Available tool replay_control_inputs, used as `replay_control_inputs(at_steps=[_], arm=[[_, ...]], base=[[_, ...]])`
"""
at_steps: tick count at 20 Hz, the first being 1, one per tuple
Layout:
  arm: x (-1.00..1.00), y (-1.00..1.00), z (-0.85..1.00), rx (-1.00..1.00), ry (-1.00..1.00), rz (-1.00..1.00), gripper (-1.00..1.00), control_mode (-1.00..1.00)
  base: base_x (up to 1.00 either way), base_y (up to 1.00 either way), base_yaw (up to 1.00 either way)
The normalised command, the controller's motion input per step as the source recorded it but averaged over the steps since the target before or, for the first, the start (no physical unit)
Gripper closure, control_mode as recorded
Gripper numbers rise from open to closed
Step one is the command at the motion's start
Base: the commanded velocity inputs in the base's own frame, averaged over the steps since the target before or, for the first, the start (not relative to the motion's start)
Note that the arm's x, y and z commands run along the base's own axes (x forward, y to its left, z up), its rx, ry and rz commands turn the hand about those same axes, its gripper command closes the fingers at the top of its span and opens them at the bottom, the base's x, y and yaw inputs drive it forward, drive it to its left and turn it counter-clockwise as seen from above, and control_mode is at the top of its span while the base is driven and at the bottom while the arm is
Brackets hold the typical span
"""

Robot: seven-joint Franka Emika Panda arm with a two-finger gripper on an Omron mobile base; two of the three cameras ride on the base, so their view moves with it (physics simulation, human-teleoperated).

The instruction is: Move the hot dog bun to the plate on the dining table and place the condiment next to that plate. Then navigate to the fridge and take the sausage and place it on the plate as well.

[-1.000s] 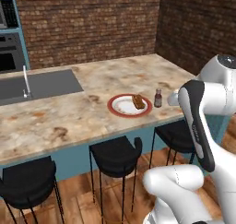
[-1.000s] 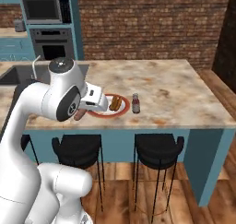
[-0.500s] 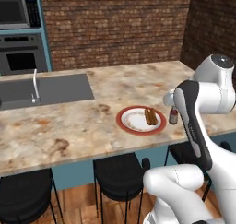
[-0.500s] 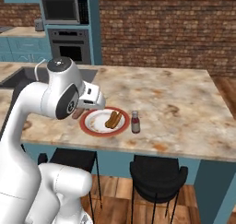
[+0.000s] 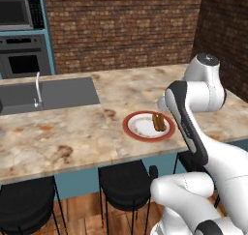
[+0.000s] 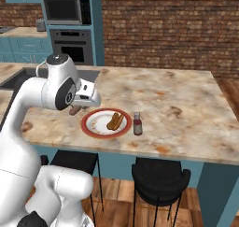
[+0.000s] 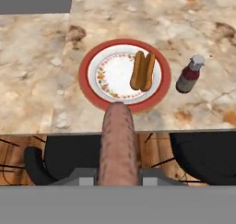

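Hand view: the arm reaches forward over the near edge of the desk, its fingers pinching one sausage, whose tip points at the plate. One red-rimmed plate holds one hot dog bun on its right half; one condiment bottle stands upright just right of it. Black stools sit below.

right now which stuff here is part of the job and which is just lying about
Job:
sausage, held in the shut gripper
hot dog bun, on the plate
condiment, beside the plate
dining table

Lying about:
sink
faucet
microwave
stools
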Motion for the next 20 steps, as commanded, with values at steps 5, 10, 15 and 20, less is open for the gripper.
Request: replay_control_inputs(at_steps=[5,10,15,20], arm=[[0.86,0.66,-0.57,-0.07,0.20,0.00,1.00,-1.00],[0.95,0.14,-0.68,-0.01,0.15,-0.01,1.00,-1.00],[0.58,-0.02,-0.80,0.00,0.01,0.00,1.00,-1.00],[0.21,-0.31,-0.74,0.00,-0.02,-0.01,1.00,-1.00]], base=[[0.00,0.00,0.00],[0.00,0.00,0.00],[0.00,0.00,0.00],[0.00,0.00,0.00]])
